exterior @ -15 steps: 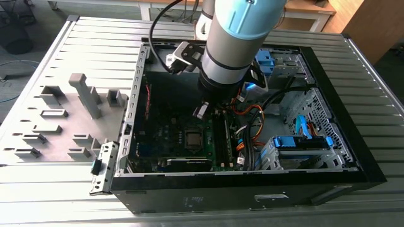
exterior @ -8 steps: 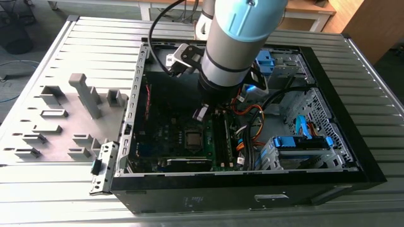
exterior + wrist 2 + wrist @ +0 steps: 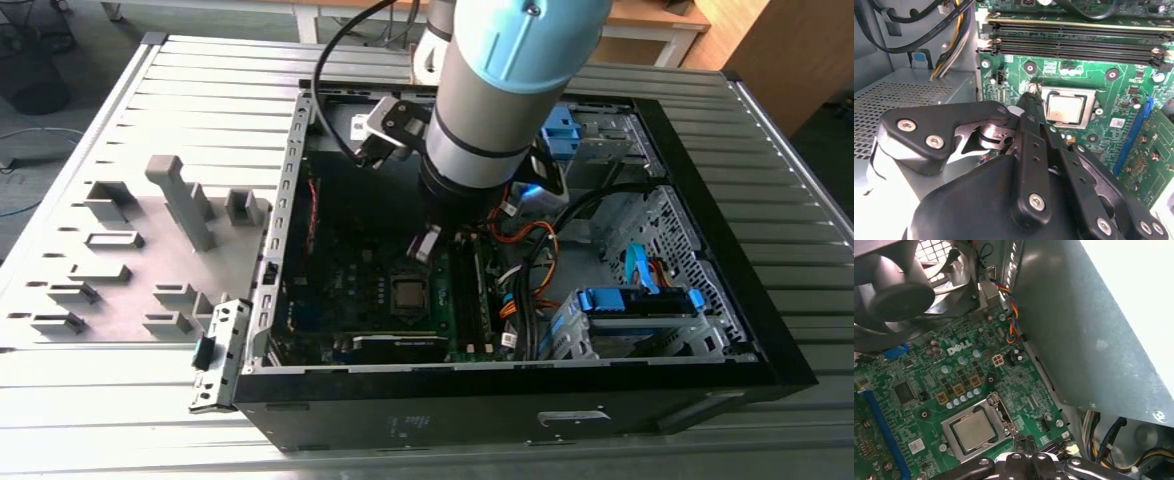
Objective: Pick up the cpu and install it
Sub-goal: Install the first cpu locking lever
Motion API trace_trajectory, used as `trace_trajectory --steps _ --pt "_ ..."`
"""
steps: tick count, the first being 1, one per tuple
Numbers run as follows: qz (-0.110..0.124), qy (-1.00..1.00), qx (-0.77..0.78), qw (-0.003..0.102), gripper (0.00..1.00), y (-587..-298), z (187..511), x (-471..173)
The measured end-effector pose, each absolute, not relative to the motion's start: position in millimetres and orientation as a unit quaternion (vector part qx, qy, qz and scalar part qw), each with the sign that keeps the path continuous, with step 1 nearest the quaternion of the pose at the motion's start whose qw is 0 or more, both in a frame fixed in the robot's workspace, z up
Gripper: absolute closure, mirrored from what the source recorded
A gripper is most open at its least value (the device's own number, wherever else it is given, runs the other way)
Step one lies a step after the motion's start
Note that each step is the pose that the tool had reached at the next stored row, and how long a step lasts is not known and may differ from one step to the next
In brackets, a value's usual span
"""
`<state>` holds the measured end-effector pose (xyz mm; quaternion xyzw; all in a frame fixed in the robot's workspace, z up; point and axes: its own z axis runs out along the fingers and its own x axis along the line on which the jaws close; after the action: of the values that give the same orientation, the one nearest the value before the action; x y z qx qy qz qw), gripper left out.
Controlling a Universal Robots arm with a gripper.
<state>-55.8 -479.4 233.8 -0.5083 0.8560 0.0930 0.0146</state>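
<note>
- Tan-grey metallic square chip, the cpu point(image 3: 1066, 108) point(image 3: 973, 432) point(image 3: 406, 292): seated flat in its socket on the green motherboard point(image 3: 954, 385) point(image 3: 1114, 125), framed by a silver metal retention bracket point(image 3: 956, 447); nothing of mine touches it
- Black two-fingered gripper of mine point(image 3: 1031, 97) point(image 3: 1025, 442): fingers drawn together at the tips with nothing between them; tips hover just beside the socket's edge, close above the board; in the exterior view the gripper point(image 3: 430, 245) hangs over the board a little above the socket
- Grey and pale-blue arm point(image 3: 507, 90): reaches down into the open black computer case point(image 3: 747, 330), which lies on its side on a ribbed grey metal table point(image 3: 174, 60)
- Long black memory slots point(image 3: 1074, 42): in a parallel row on the board, close beside the socket, seen in the second wrist view
- Grey sheet-metal power-supply box point(image 3: 1094, 320) point(image 3: 899, 95): next to the board; a bundle of coloured wires point(image 3: 1010, 325) runs down beside it
- Black round case fan point(image 3: 899, 295): at the board's far end, in the first wrist view
- Blue plastic drive brackets point(image 3: 638, 300): at the exterior view's right inside the case, orange cables point(image 3: 514, 290) near them
- Grey blocky plastic fixtures point(image 3: 147, 250): standing on a flat plate outside the case at the exterior view's left
</note>
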Motion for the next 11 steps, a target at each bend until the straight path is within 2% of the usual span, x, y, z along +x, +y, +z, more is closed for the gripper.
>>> trace_trajectory --steps 11 --pt "0.084 0.856 -0.509 0.009 0.89 -481.8 233.5 -56.0"
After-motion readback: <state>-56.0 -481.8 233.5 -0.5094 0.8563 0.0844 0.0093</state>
